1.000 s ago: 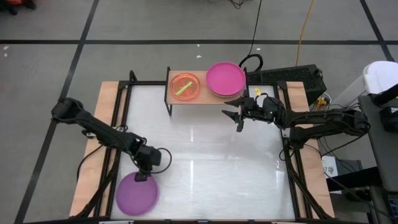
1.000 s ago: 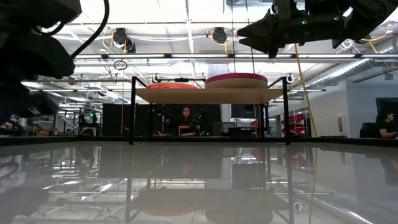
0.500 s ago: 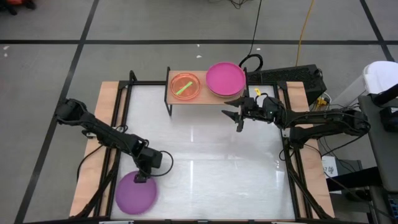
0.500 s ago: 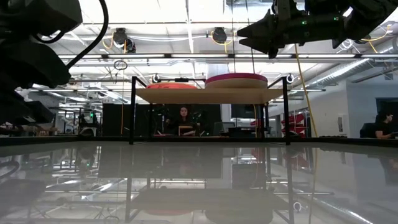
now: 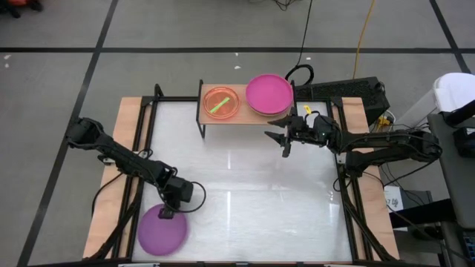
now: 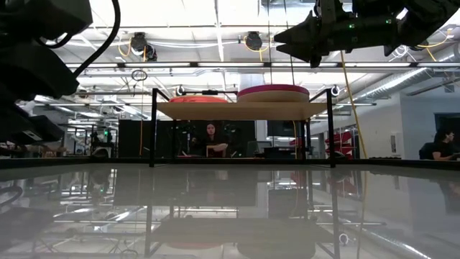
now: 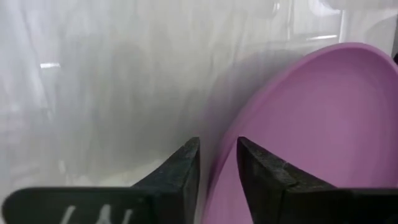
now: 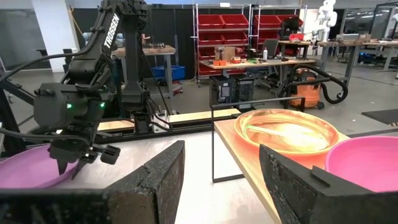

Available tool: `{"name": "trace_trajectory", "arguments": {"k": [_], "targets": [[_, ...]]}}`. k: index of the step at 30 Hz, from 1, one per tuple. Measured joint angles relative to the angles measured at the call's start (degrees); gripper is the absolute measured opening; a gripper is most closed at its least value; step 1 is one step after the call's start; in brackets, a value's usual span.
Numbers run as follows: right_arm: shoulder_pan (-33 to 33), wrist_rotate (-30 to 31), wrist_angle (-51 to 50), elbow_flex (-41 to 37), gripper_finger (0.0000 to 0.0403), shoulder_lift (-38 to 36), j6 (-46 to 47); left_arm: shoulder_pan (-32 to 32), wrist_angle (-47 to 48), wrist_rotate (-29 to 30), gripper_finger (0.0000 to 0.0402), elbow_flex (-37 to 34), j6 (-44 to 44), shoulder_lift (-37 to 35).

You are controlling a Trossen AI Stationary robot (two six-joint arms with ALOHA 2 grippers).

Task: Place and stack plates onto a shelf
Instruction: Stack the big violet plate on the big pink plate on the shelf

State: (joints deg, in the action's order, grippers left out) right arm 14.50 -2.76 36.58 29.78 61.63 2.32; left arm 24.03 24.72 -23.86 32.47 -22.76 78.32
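Note:
A purple plate (image 5: 159, 233) (image 7: 311, 124) lies flat on the white tabletop at its near left. My left gripper (image 5: 166, 213) (image 7: 217, 143) points steeply down at the plate's far rim, open, with one finger over the plate's inside and the other over the table. The shelf (image 5: 245, 119) (image 6: 237, 110) stands at the far edge. It carries an orange plate with a thin green stick in it (image 5: 220, 102) (image 8: 286, 130) and a magenta plate (image 5: 269, 93) on a stack. My right gripper (image 5: 278, 136) (image 8: 221, 162) hovers open and level by the shelf's right end. My left gripper stands astride the purple plate's far rim (image 7: 219, 169), coming from above at a slant. A narrow strip of table shows between the outer finger (image 7: 186, 163) and the rim. Whether the inner finger (image 7: 258, 168) touches the plate I cannot tell.
Black frame rails (image 5: 145, 141) and wooden side boards (image 5: 122, 148) border the white top. Cables and a dark box (image 5: 356, 93) lie behind the right arm. Bare white surface (image 5: 245, 193) spreads between the purple plate and the shelf. People sit in the room beyond (image 6: 210, 137).
My left arm has shifted slightly above the purple plate's far rim, its wrist turning a little. The plate lies where it was.

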Motion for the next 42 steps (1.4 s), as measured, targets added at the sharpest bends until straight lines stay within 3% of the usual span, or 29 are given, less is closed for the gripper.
{"name": "trace_trajectory", "arguments": {"k": [6, 26, 42], "targets": [[0.0, 0.0, 0.0, 0.0, 0.0187, 0.0, 0.0, -0.3, -2.2, 0.1, 0.0079, 0.0, 1.9, 0.0], [0.0, 0.0, 1.0, -2.6, 0.0187, 0.0, 0.0, -9.5, -7.7, -3.4, 0.0077, 0.0, 10.0, 0.0], [0.0, -0.3, 20.7, -12.3, 0.0187, 0.0, 3.1, -9.2, -3.5, -4.8, 0.0078, 0.0, 8.3, 0.0]]}}
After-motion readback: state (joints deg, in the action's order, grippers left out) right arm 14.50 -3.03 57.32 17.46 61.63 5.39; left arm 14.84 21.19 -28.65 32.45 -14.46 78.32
